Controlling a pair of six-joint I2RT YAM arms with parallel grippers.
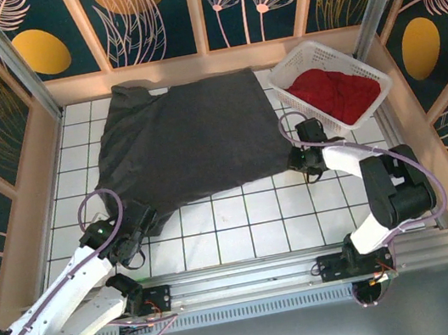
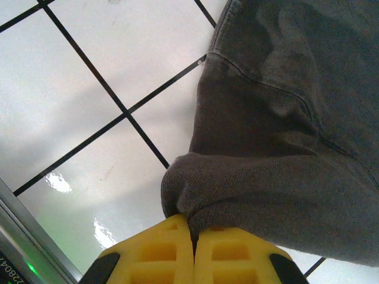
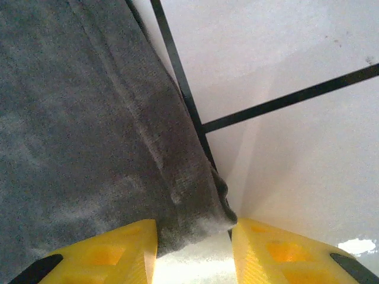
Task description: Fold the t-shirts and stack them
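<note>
Grey tee flat beside basket; near corners lined up for 1st fold.

Charcoal t-shirt [image 1: 190, 143] lies spread on tabletop [image 1: 242, 225] just left of white basket [image 1: 308, 54]; red t-shirt [image 1: 334, 93] sits heaped inside basket. Left end effector [image 2: 192, 222], well apart from basket at the tee's opposite near corner, is clenched on a bunched bit of cloth. Right end effector [image 3: 192, 228], just in front of basket, is released, fingers astride the hem corner w/o pinching. Probably best: close R fully on hem, then lift both corners evenly to keep the edge taut. Top cam gives overall layout & wrinkles; wrist cams reveal pinch vs. gap, too small to tell from above.
</note>
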